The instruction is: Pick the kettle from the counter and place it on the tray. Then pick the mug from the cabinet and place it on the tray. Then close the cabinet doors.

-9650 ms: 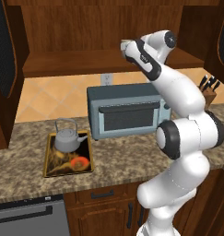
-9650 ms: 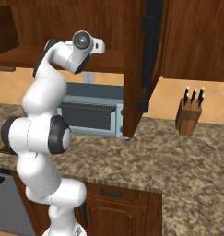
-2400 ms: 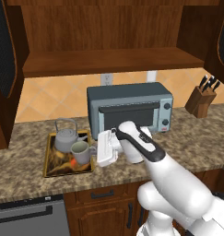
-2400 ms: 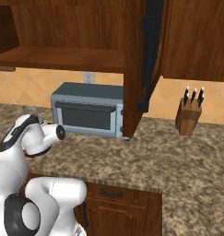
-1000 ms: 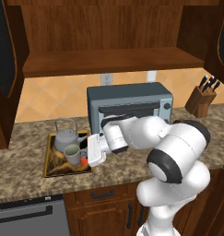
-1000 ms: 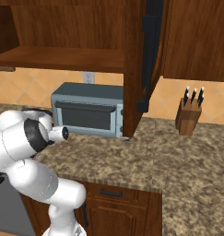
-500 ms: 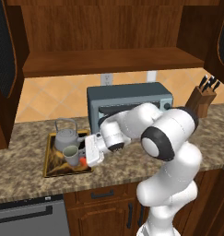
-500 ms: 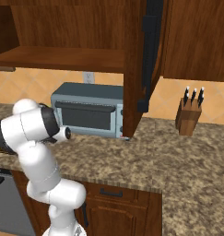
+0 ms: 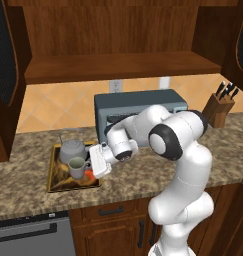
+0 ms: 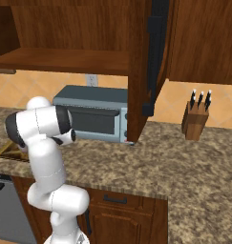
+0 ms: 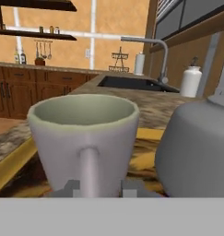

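Since a moment ago, the kettle's handle has dropped back from upright and the white arm has shifted; its gripper (image 9: pixel 93 161) stays low at the mug. On the speckled granite counter (image 9: pixel 23 182) lies the flat gold-rimmed tray (image 9: pixel 55 176), carrying the squat grey metal kettle (image 9: pixel 72 149) and, beside it, the grey-white handled mug (image 9: pixel 77 167). Both fingertips (image 11: pixel 71 188) flank the mug's handle; whether they grip it, I cannot tell.

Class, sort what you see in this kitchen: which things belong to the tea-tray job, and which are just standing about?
Job: kettle, mug, tray, cabinet, cabinet doors, counter, gripper.

Standing about: toaster oven, knife block, sink tap, paper towel roll.
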{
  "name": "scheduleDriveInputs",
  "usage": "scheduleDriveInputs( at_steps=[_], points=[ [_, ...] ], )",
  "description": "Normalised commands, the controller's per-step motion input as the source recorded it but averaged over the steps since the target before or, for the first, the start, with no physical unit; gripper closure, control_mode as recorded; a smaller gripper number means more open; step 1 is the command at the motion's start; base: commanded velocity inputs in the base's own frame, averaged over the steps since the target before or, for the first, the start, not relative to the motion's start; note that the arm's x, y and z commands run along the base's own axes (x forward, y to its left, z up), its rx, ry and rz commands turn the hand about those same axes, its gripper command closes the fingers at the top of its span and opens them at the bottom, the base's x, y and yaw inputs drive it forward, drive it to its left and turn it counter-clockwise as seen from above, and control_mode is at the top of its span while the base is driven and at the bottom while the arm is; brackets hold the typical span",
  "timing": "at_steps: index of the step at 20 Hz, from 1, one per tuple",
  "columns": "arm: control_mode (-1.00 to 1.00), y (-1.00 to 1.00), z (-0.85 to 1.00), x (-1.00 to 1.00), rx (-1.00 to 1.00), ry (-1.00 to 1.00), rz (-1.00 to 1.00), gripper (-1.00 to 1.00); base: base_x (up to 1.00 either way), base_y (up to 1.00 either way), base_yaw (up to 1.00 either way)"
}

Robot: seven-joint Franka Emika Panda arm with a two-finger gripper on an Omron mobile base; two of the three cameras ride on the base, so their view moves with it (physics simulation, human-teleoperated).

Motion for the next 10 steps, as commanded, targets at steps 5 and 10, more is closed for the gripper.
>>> scheduleDriveInputs(
  at_steps=[5,10],
  points=[
    [-1.00,0.00,0.01,-0.20,0.00,-0.04,0.01,-1.00,0.00,0.00,0.00],
    [-1.00,0.04,0.22,-0.17,0.00,0.00,0.00,-1.00,0.00,0.00,0.00]
  ],
)
